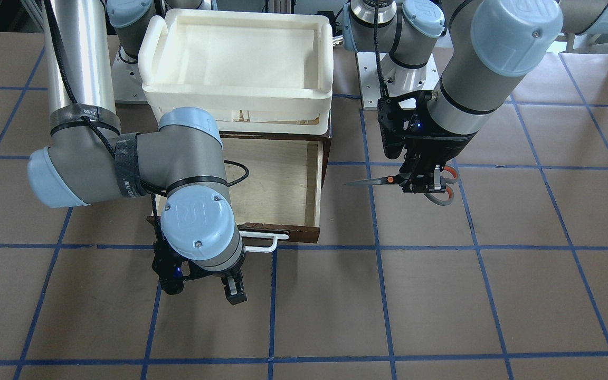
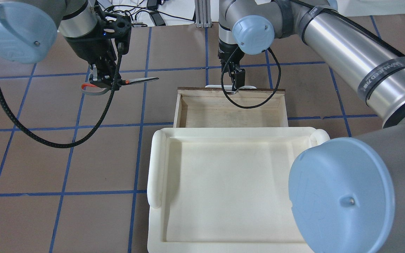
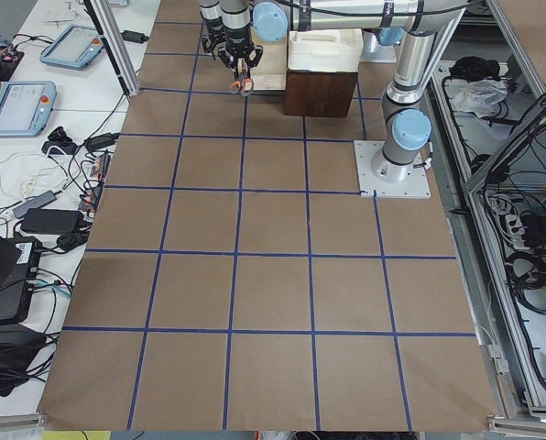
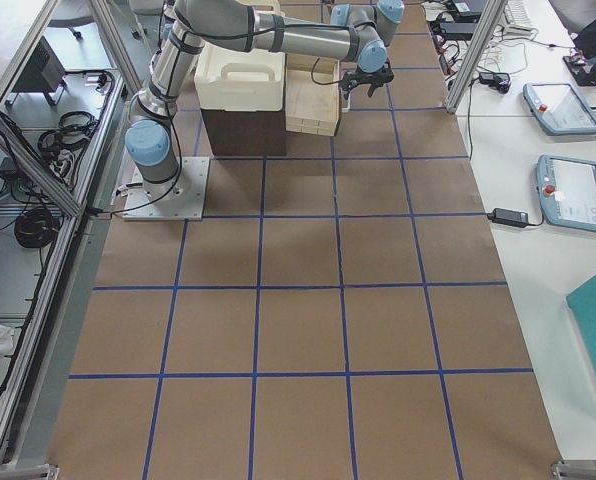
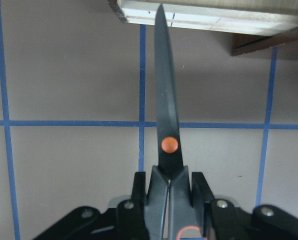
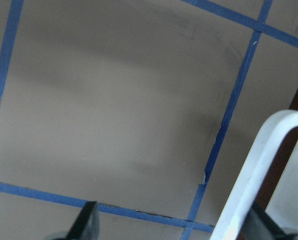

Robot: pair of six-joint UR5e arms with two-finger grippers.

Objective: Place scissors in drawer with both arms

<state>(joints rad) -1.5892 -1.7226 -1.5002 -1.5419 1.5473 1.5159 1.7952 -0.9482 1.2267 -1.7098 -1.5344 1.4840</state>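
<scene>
The brown surface [image 1: 494, 295] holds a white tub [image 1: 235, 97]. Below the tub the drawer [image 1: 277, 179] is pulled out. The right pincer [image 2: 235, 79] is spread wide at the drawer's white handle [image 1: 264, 243]. The left pincer [image 1: 424, 183] is clenched on the scissors [image 1: 375, 181]. It holds them off the surface, near the drawer on the left arm's side, tips pointing at it. We think the opening and picking up are done. Carrying them over and letting go are left.
</scene>
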